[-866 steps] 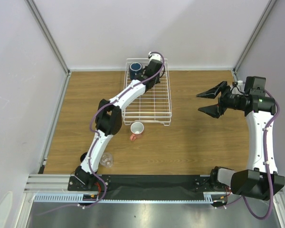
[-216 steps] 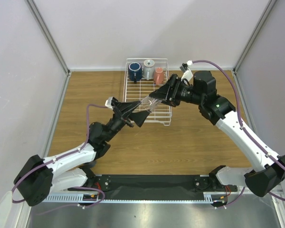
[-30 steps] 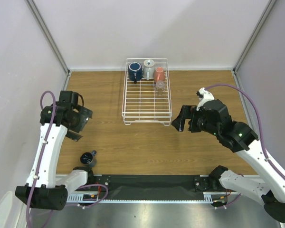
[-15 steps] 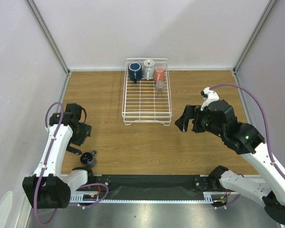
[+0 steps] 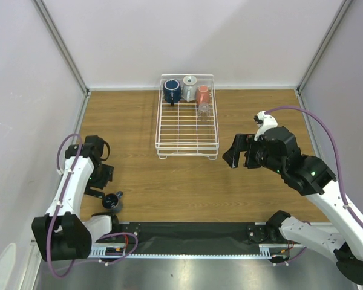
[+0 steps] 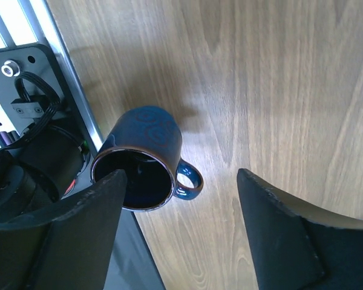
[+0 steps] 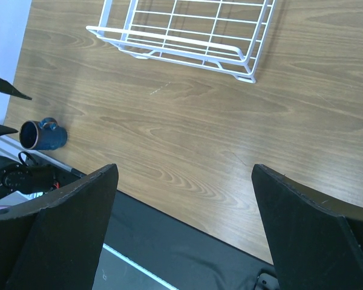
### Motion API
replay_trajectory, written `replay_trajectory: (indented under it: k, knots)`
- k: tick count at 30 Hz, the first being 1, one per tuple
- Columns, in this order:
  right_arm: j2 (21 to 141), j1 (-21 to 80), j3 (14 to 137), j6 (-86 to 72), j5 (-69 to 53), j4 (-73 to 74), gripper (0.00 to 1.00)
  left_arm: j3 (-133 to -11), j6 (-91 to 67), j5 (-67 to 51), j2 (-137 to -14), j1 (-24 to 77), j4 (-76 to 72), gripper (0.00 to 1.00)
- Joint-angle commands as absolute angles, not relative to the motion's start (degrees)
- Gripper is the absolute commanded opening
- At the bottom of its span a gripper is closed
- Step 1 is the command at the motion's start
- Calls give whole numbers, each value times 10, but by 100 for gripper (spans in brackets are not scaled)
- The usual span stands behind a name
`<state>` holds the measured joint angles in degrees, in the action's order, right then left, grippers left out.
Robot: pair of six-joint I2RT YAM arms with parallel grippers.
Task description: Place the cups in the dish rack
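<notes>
**Wood, glaze, wire and matt plastic**

The worktop (image 6: 278, 90) is smooth wood-grain board with a soft satin sheen. The small dark blue cup (image 6: 146, 158) looks like glazed ceramic, glossy, with a browner rim. The dish rack (image 5: 187, 130) is smooth white-coated wire. The tumbler (image 5: 204, 109) is clear glass. The navy mug (image 5: 172, 90), light grey mug (image 5: 189, 88) and salmon-pink cup (image 5: 202, 94) appear to be glazed ware, though they are small in view. The left pincer (image 6: 180, 176) and right pincer (image 7: 184, 169) have matt black, faintly grainy plastic fingers.

Small dark blue cup (image 6: 146, 158) on surface (image 6: 278, 90), between spread left fingers (image 6: 66, 235), nearer one. Four other cups (image 5: 189, 89) in dish rack (image 5: 187, 145), close together.
</notes>
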<state>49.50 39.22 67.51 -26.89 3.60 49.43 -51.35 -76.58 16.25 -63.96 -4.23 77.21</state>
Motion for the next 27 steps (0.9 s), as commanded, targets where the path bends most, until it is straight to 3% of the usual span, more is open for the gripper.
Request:
replay_trajectory:
  k: [1,11,18,20,21,23,26,27]
  knots:
    - [499,395,680,-259,39,482,100,-519,-784,178,-642,-61,839,79]
    - [503,395,670,-271,47,475,100,-455,-795,130,-637,-76,813,71]
    - [507,395,671,-276,47,472,100,-424,-798,122,-642,-80,788,52]
    - [509,395,673,-279,47,471,100,-411,-796,119,-635,-81,775,45]
    - [509,395,674,-279,47,469,100,-407,-796,113,-633,-81,771,33]
    - [513,395,677,-280,46,468,100,-395,-795,109,-622,-82,760,23]
    - [521,395,683,-280,46,468,100,-390,-793,104,-612,-82,753,0]
    - [524,395,686,-280,45,468,100,-392,-788,105,-611,-83,751,0]
